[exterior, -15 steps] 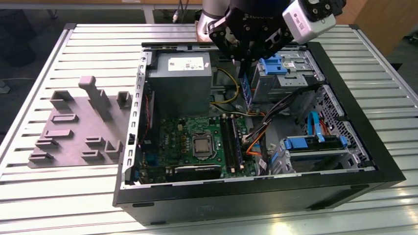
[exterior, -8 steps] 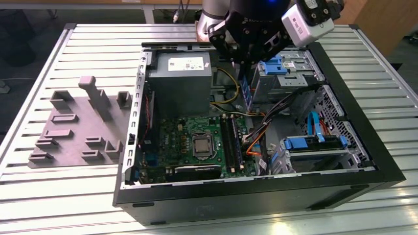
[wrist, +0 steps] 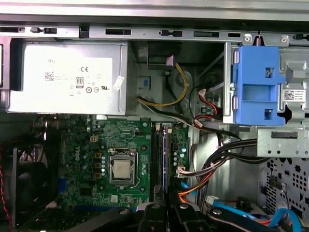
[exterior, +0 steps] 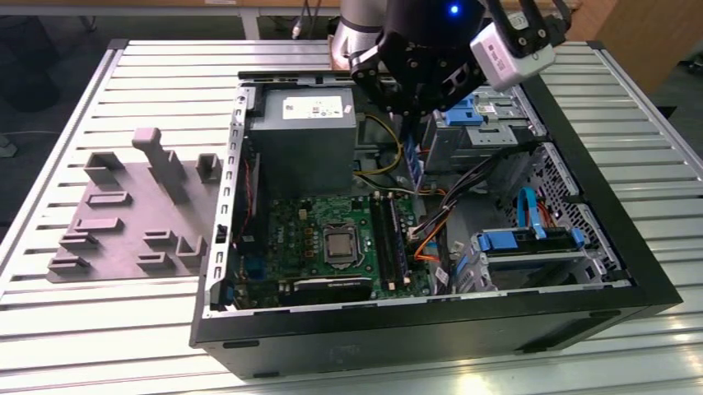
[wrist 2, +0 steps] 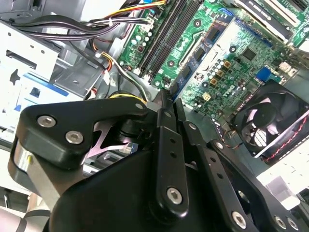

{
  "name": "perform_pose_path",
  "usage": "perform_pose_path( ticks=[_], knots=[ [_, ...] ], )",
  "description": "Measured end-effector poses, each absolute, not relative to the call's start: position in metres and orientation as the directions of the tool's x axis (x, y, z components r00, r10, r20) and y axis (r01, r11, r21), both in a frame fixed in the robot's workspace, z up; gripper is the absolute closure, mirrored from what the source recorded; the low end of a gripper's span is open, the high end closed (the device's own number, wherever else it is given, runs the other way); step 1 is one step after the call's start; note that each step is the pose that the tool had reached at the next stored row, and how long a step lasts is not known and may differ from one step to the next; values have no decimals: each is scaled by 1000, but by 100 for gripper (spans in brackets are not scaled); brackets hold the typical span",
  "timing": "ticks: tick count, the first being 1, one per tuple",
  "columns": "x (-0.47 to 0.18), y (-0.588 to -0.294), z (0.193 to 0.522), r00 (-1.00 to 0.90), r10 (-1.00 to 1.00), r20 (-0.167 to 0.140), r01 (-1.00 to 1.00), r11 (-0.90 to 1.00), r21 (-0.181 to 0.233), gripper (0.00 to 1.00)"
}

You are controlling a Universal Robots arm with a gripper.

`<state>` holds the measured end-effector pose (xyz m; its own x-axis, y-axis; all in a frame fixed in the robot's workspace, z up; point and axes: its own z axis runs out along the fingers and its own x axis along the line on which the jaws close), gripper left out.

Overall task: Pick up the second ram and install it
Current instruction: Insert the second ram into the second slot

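On a ribbed metal table (exterior: 165,74) lies the open computer case (exterior: 615,247). Upper centre of the exterior view, we hold our gripper (exterior: 409,111) closed on the second ram (exterior: 414,160), carrying it. Next calls for alignment over the memory slots (exterior: 384,239).

The second ram (exterior: 413,156) sits in the upper middle of the exterior view, just right of centre. It shows there as a thin, narrow blue-green stick. It hangs upright, long axis running down the frame, its upper end clamped between the fingers of the pincer (exterior: 411,115). Its lower end is in the air inside the open computer case, clear of the green board below. In the first wrist view the second ram (wrist: 164,159) is seen edge-on. There it is a slim bluish-purple line running out from the fingertips, lined up along the long black slots.
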<state>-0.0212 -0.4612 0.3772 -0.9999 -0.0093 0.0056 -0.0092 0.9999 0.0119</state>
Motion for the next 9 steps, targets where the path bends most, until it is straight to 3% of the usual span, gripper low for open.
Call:
perform_pose_path(
  ticks=[9],
  knots=[
    [-21, -461, 368, -1000, -10, 6, -10, 1000, 12, 86]
  ],
)
